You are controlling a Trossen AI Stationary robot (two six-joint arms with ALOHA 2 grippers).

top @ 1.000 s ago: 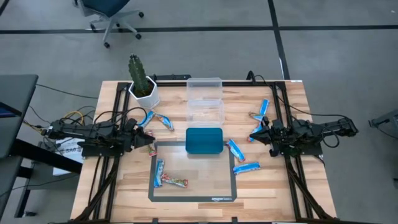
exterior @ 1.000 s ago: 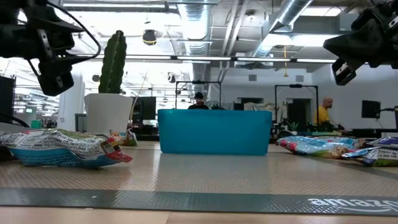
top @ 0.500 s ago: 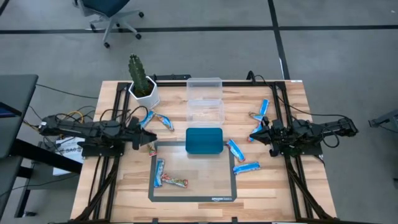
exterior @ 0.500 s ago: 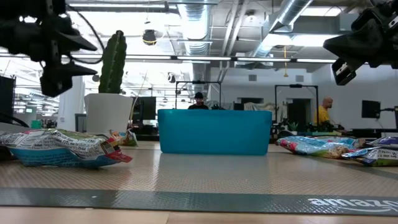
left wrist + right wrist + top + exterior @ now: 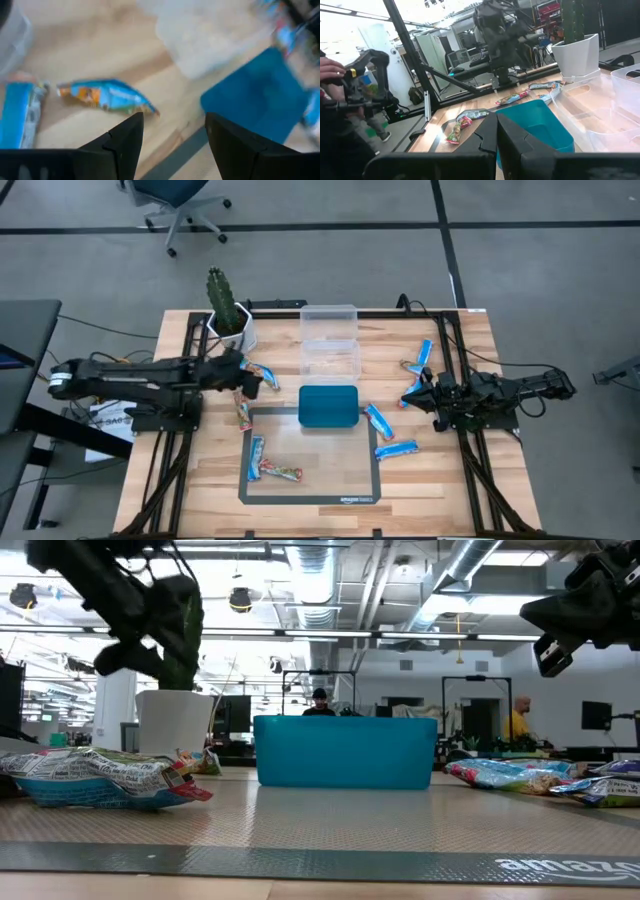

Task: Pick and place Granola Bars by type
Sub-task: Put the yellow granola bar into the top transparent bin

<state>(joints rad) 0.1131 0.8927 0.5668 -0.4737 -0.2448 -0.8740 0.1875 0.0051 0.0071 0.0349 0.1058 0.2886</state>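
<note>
Granola bars lie scattered on the table. A blue bar (image 5: 266, 376) (image 5: 105, 95) lies just ahead of my left gripper (image 5: 256, 379) (image 5: 172, 132), which hovers open above the table with nothing between its fingers. A second blue bar (image 5: 20, 120) lies beside it, and a multicoloured bar (image 5: 243, 413) nearer the front. On the grey mat (image 5: 330, 442) lie one blue bar (image 5: 256, 458) and one multicoloured bar (image 5: 285, 473). Several more blue bars (image 5: 378, 421) lie at the right. My right gripper (image 5: 424, 393) (image 5: 497, 134) waits shut at the right side.
A teal tray (image 5: 328, 406) stands at the mat's far edge, and a clear plastic box (image 5: 330, 343) stands behind it. A potted cactus (image 5: 228, 313) stands at the far left. A person's hand (image 5: 332, 67) shows beyond the table in the right wrist view.
My left gripper has swung out from the table's left side toward the centre, sunk and tipped from level to slanting down. It now stands over the blue bar left of the clear box. Its fingers stay open. No bar has moved.
</note>
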